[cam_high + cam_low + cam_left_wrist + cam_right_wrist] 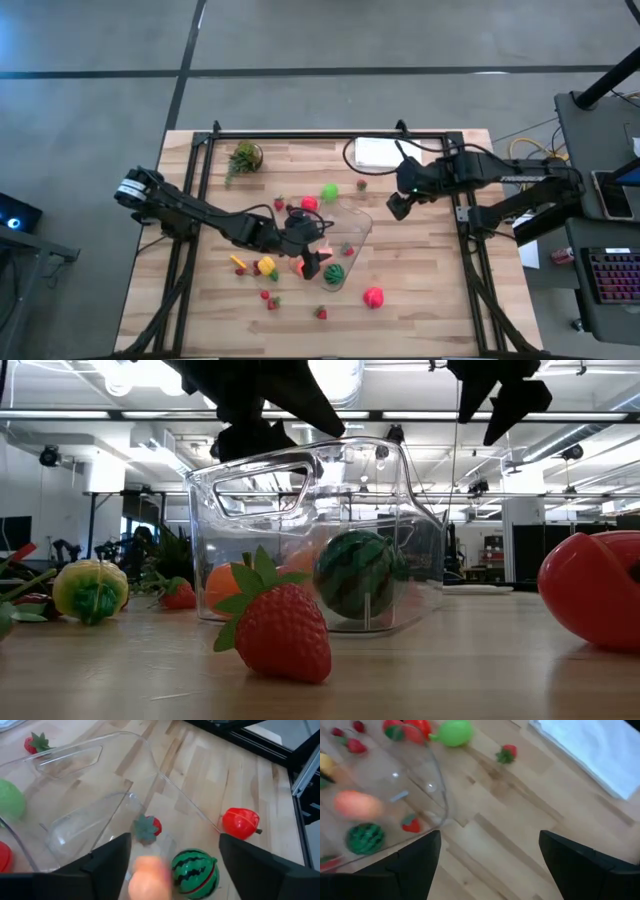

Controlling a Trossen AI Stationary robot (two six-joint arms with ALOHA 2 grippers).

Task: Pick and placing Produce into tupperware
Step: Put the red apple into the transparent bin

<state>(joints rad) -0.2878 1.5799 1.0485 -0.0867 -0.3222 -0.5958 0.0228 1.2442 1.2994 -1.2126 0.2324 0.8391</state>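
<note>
The clear tupperware [352, 226] sits mid-table on its base, with a watermelon piece [195, 872], a small strawberry [147, 827] and an orange piece [147, 879] inside. My left gripper [315, 262] hangs open over the tub's near end. In the left wrist view the orange piece looks blurred below the fingers [173, 840] and touches neither. My right gripper [398, 207] hovers open above bare table to the right of the tub [440, 795]. More produce lies around: green [329, 191], red [309, 203], yellow [266, 266] and pink-red [373, 297].
A white sheet [378, 152] lies at the far edge, behind the right gripper. A potted plant [244, 157] stands far left. Small strawberries [362, 184] lie near the front edge [321, 313] and beside the tub. In the low view a strawberry [280, 628] lies before the tub.
</note>
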